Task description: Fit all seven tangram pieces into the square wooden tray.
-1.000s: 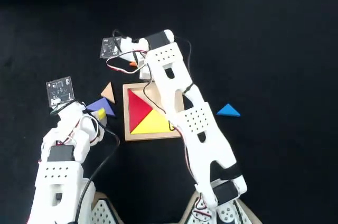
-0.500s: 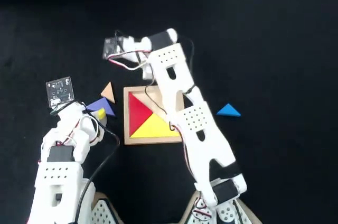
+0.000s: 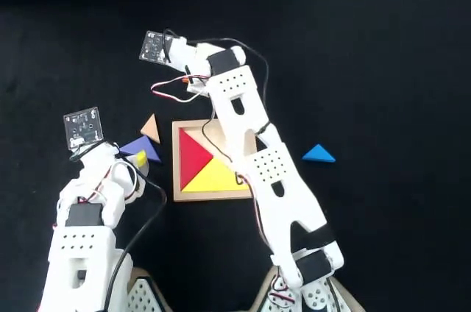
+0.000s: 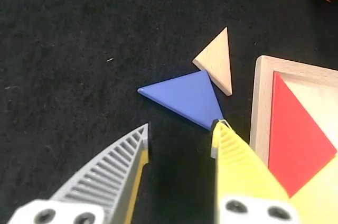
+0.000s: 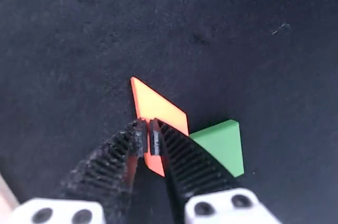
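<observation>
Shut and empty over the orange piece (image 5: 159, 110), right pincer (image 5: 147, 129) sits beyond the tray (image 3: 176, 166).

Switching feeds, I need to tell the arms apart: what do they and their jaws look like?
Both are white printed links with rows of round holes, black motors and a small circuit board at the wrist. The left arm has a black cable and ribbed jaws, one grey, one yellow. The right arm carries red and white wires; its ribbed jaws are black.

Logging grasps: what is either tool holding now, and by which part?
The right tool holds nothing, its shut tips over the orange parallelogram piece. The left tool is open, holding nothing.
</observation>
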You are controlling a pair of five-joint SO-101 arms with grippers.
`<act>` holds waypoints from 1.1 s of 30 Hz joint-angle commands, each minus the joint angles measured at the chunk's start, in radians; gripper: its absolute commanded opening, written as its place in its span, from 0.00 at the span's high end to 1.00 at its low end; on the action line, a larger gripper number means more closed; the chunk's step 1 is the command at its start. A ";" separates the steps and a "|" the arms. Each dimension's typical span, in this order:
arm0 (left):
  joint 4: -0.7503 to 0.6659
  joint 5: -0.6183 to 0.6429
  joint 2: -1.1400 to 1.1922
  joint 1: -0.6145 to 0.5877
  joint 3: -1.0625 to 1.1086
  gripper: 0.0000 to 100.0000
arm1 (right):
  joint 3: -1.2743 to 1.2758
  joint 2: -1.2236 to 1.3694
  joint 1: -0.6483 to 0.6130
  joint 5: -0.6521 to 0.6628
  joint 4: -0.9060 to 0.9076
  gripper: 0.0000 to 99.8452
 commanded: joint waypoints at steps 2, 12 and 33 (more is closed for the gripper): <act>-0.017 -0.008 -0.014 0.013 -0.007 0.80 | -0.058 0.004 0.026 -0.029 -0.020 0.97; -0.017 -0.008 -0.014 0.013 -0.007 0.80 | -0.058 0.002 0.049 -0.023 0.292 0.97; -0.110 0.069 0.026 0.028 -0.222 0.80 | 0.223 -0.602 0.321 -0.339 0.381 0.99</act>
